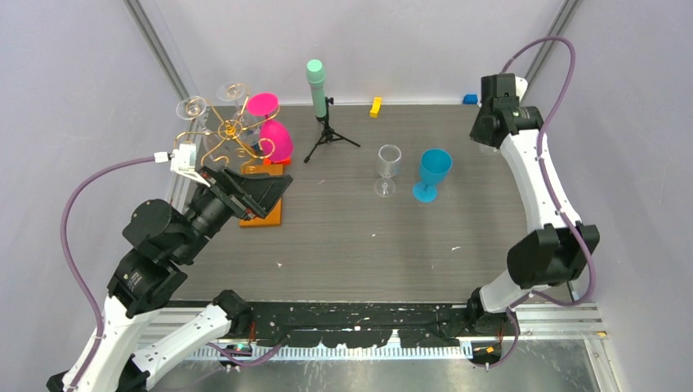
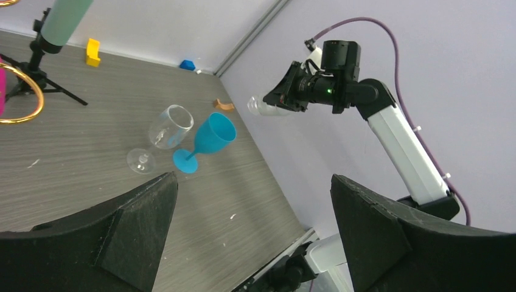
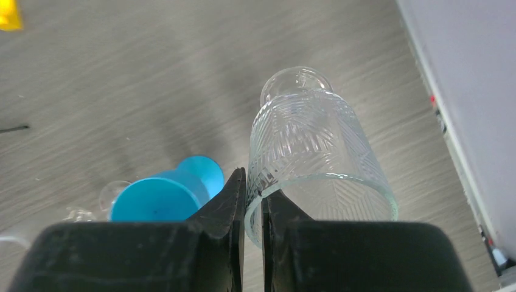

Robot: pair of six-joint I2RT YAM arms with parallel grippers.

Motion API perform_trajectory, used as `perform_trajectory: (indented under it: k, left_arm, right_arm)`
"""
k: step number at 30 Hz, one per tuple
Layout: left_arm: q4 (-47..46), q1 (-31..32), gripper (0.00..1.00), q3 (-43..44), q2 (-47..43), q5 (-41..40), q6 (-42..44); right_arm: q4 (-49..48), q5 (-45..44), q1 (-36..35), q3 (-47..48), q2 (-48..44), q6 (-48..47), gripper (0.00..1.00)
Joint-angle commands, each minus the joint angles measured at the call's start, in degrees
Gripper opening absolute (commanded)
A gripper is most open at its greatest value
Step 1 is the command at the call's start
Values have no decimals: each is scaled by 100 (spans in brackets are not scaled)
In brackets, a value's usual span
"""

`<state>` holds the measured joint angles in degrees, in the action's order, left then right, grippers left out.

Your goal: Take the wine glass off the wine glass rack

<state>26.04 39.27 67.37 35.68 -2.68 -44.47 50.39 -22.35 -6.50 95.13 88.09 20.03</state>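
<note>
Standing out in the open, mid worktop (image 1: 368,237), are a clear stem glass (image 1: 389,167) & a blue plastic cup (image 1: 434,170), just beside each other. Behind them is a black tripod (image 1: 329,137) w/ a mint tube (image 1: 316,82) on top, plus a small yellow block (image 1: 375,107) by the back wall. The wine glass rack (image 1: 233,131) sits at the back left corner. It is curly gold wire on a flat orange base (image 1: 268,216). Clear wine glasses (image 1: 194,106) & a bright pink one (image 1: 278,140) hang from its arms, feet up. The left arm is raised high. Its left tool (image 2: 252,182) is just in front of the rack, over the base, w/ fat black fingers spread wide & nothing btwn them. The right arm stands tall at the far right edge. The right tool (image 3: 252,182) is pinching the rim of a clear ribbed glass (image 3: 316,146), held up off the worktop.
</note>
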Motion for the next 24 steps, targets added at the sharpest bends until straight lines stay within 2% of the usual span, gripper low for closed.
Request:
perform_trajectory:
  k: [1,5,8,14,24]
  left_arm:
    - [165,3,99,239,-70,-175,369]
    - [224,0,99,197,-87,-163,430]
    - [216,4,99,126,-121,-164,446]
    - [350,2,99,112,-233,-316,457]
    - [427,2,98,114,-425,-569,468]
  right_arm:
    - [404,1039,654,303,300,201,1]
    - [465,1949,1102,15,629,386,0]
    - [543,2403,1181,-105,936,406,0]
    - [442,1948,1103,-540,1039,383,0]
    - [175,2309,984,-944,1255,374,2]
